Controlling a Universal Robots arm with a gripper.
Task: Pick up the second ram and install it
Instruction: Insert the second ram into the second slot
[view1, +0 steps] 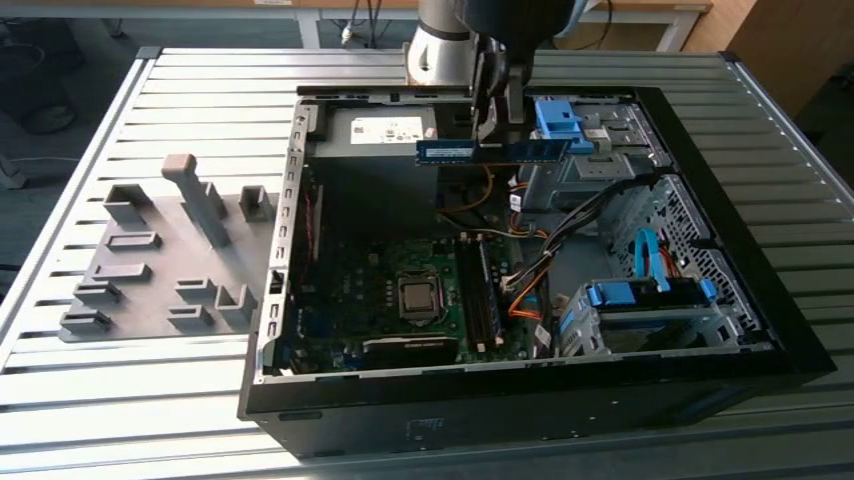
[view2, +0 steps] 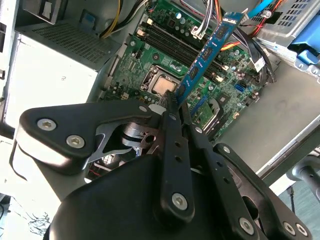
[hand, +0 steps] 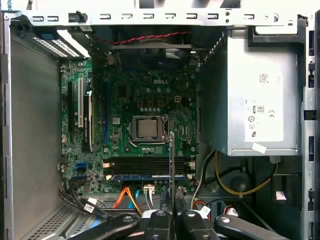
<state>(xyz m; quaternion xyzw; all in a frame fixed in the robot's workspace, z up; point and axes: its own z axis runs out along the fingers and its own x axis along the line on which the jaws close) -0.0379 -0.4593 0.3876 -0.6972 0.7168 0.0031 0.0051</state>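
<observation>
The second ram (view2: 207, 52) is a glossy blue circuit board strip with matt dark chips, clamped between the matt black metal fingers (view2: 172, 145) of the gripper (view2: 173, 97). The motherboard (hand: 145, 100) is green laminate with a shiny bare-metal processor lid (hand: 147, 128). The power supply (hand: 260, 95) is dull grey sheet metal. The fixture blocks (view1: 174, 260) look matt grey plastic; the table (view1: 80, 400) is ribbed, brushed metal.
</observation>
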